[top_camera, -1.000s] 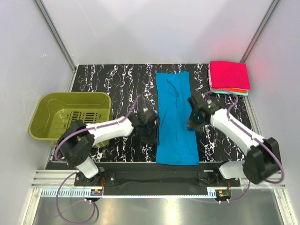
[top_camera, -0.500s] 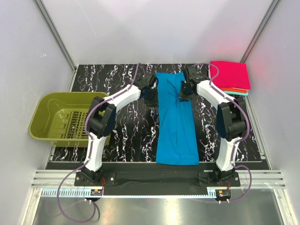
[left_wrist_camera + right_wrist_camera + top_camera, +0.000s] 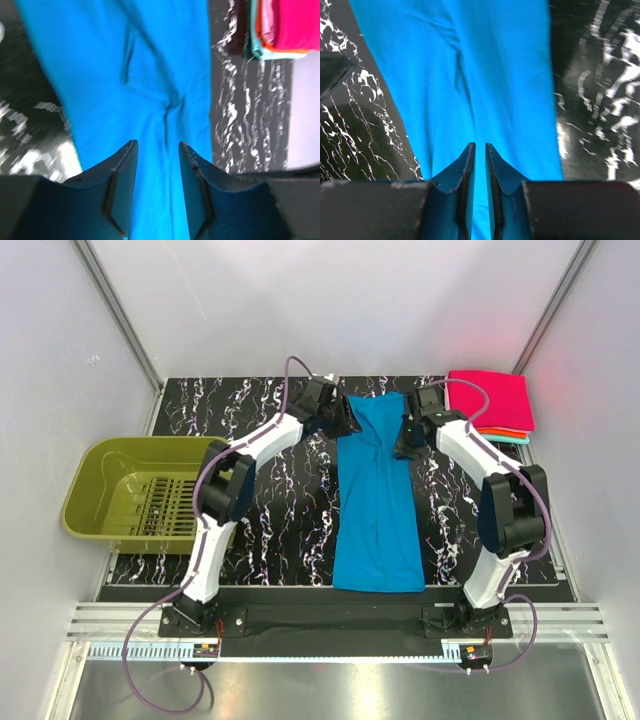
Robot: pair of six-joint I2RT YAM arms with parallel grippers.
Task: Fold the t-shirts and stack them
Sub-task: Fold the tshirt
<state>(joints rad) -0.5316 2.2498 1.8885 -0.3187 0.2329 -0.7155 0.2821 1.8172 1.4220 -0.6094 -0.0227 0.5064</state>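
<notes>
At far table end, blue t-shirt [image 3: 375,490] lies between left claw [image 3: 345,418] and right claw [image 3: 405,437].

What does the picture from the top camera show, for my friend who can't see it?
A long, bright blue cloth t-shirt lies folded into a strip on a black marbled table, with the left gripper and right gripper at its far end. An olive-green plastic basket sits left, and a stack of folded shirts with a magenta-pink one on top sits far right.

I see white arm links, black joints, purple cables looping along both; black finger pads [image 3: 465,175], dark wrist housings.
</notes>
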